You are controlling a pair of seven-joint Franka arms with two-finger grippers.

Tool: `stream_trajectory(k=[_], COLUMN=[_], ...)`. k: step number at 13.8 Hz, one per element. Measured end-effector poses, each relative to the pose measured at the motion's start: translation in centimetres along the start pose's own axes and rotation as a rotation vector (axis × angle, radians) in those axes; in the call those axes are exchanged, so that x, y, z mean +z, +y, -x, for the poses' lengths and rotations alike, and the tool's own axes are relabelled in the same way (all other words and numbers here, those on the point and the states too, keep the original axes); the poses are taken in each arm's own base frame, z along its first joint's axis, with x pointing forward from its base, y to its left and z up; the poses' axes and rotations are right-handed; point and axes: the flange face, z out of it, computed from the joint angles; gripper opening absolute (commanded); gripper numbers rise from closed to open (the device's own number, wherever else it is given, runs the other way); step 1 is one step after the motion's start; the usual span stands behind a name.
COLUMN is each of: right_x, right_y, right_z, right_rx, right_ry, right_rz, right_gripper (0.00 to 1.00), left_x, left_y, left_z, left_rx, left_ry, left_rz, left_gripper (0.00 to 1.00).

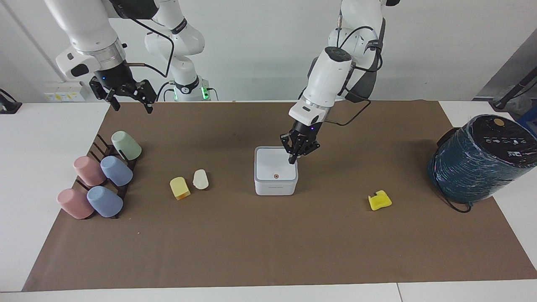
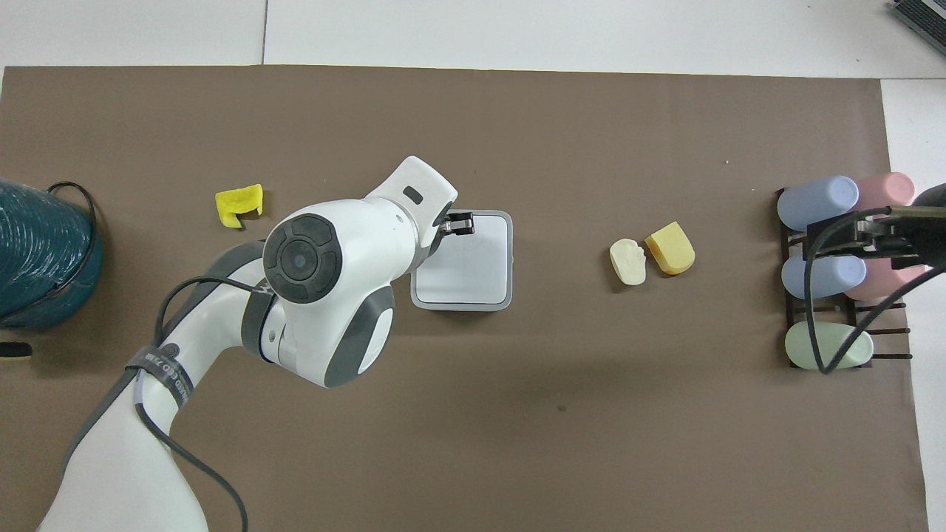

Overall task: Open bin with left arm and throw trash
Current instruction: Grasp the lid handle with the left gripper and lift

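Note:
The white bin stands mid-table with its lid down; it also shows in the overhead view. My left gripper is shut and empty. It points down at the lid's corner toward the left arm's end, and in the overhead view it covers the orange dot. I cannot tell whether it touches the lid. The pale yellow chunk and the cream oval lie together toward the right arm's end. The bright yellow notched chunk lies toward the left arm's end. My right gripper waits open, raised over the cup rack.
A large dark teal wrapped cylinder with a cable lies at the left arm's end. A dark rack of pastel cups sits at the right arm's end. A brown mat covers the table.

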Motion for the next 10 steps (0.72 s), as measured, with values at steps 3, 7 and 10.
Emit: stream_trajectory(k=[3, 7, 10], right_x=[0.17, 0.21, 0.28], right_y=[-0.02, -0.04, -0.54], right_z=[0.01, 0.03, -0.25], right_rx=[0.000, -0.001, -0.009], right_ry=[-0.003, -0.004, 0.022], right_rz=[0.000, 0.001, -0.005], right_gripper=[1.00, 1.00, 1.00], left_x=[1.32, 1.47, 1.83], left_y=[0.09, 0.81, 0.58], left_z=[0.37, 0.99, 1.09], left_rx=[0.000, 0.010, 0.007], left_ry=[-0.003, -0.009, 0.003], left_rz=[0.001, 0.004, 0.008], left_gripper=[0.05, 0.05, 0.06])
